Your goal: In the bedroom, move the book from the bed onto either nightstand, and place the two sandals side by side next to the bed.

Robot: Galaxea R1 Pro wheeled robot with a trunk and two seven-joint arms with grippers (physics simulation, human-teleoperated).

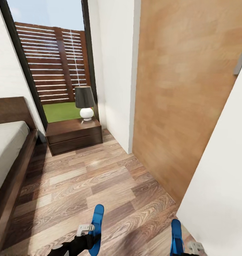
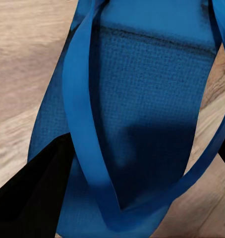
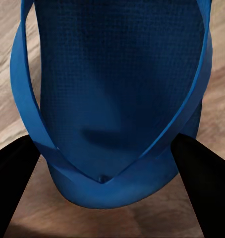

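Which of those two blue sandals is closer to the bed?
The sandal in the left gripper: it hangs nearer the bed than the right gripper's sandal.

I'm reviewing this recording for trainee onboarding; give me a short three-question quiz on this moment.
1. True or false: each gripper carries one blue sandal.
2. What stands on the nightstand?
A. a book
B. a lamp
C. a sandal
3. Fill in: the nightstand sits between the bed and the white ____.

Key
1. True: the left gripper holds the left sandal, and the right gripper holds the right sandal, jaws either side of each toe end.
2. B, the lamp.
3. wall.
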